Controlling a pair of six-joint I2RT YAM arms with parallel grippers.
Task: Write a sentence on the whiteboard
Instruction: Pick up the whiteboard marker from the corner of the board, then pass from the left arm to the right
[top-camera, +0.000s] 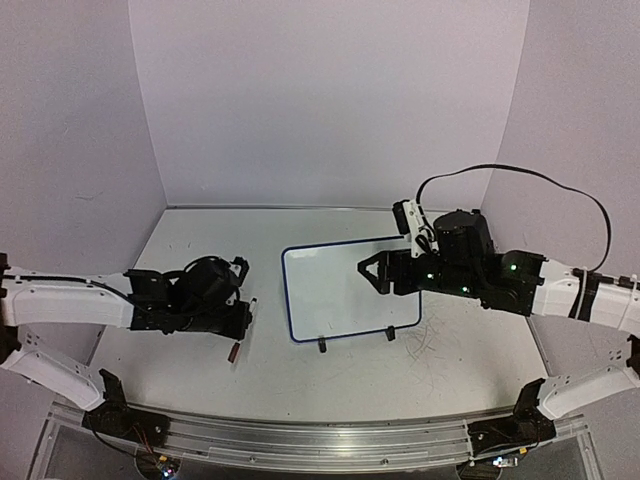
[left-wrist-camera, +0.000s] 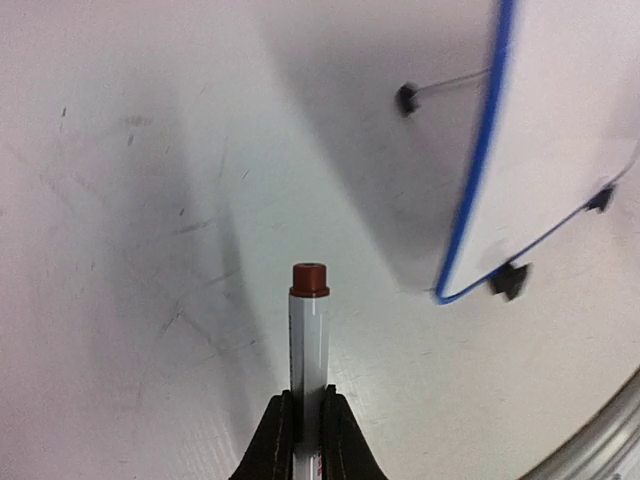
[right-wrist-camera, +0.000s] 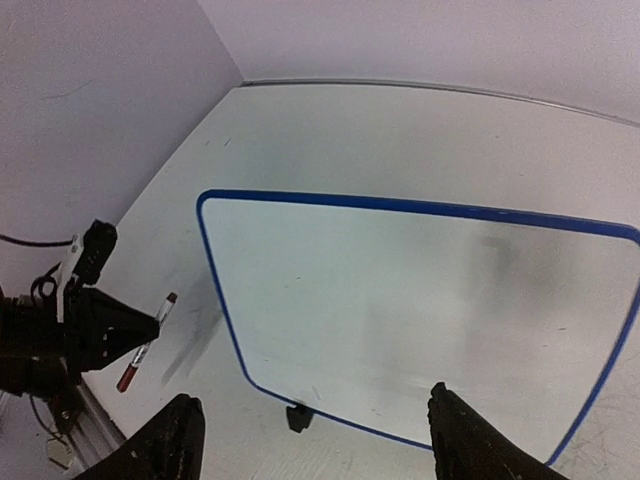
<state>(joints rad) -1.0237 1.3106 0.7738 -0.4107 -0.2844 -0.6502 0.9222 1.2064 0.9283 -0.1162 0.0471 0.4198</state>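
Nearest you, at 6 o'clock, the metal rail (top-camera: 320, 440) runs along the table (top-camera: 300, 385) edge with both arm bases on it.

At about 8 o'clock from the table's middle, your left gripper (left-wrist-camera: 308, 412) is pinched tight on the marker (left-wrist-camera: 308, 340). The two dark fingers (left-wrist-camera: 275, 445) squeeze its pale barrel. The red-brown end sticks out past the fingertips, and in the top view it points toward 7 o'clock. You cannot tell whether the marker touches the table.

Just beside it, toward 3 o'clock, lies the whiteboard (top-camera: 335, 290), flat in the middle of the table. Its blue rim is turned slightly, so the long sides run almost from 9 to 3 o'clock. Two black feet (top-camera: 322, 347) show along its 6 o'clock edge. In the right wrist view its face is plain white with a faint grey smear.

Your right gripper (top-camera: 373, 272) reaches in from 3 o'clock, over the board's right half. Its fingers are spread wide and hold nothing. They do not touch the board.

Grey scuff marks (top-camera: 435, 345) sit on the table at the board's 4 o'clock corner. Farther back, a black cable (top-camera: 560, 185) loops above the right arm toward 1 o'clock.
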